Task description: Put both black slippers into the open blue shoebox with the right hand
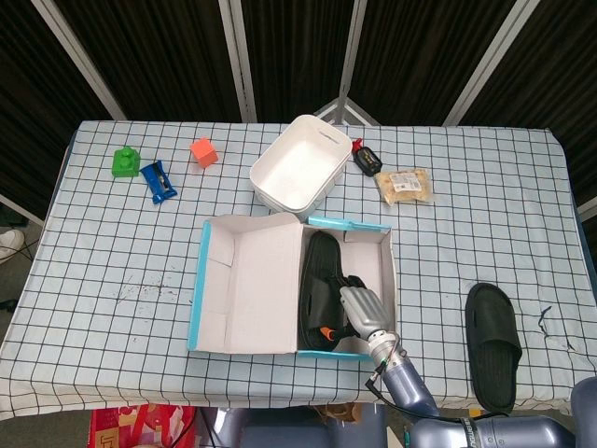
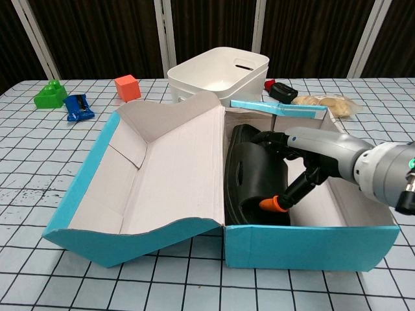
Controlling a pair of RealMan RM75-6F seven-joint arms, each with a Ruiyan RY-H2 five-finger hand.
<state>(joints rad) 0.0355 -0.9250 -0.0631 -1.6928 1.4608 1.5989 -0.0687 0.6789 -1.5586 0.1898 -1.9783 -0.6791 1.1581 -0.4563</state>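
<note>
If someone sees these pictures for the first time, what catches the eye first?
The open blue shoebox in the middle of the checked table, with the right hand inside it letting go of one black slipper. The second black slipper lies on the cloth to the box's right.

Table [image 1: 112, 252] with checked cloth. Far-left corner: green block [image 1: 123, 161], blue snack packet, orange cube [image 1: 203, 151]. Far edge, middle: white bin [image 1: 298, 172], black-red item [image 1: 366, 159] and snack bag [image 1: 406, 185] just right of it. Near edge, middle: open shoebox [image 1: 244, 285]. Near-right corner: slipper [image 1: 492, 346].
</note>
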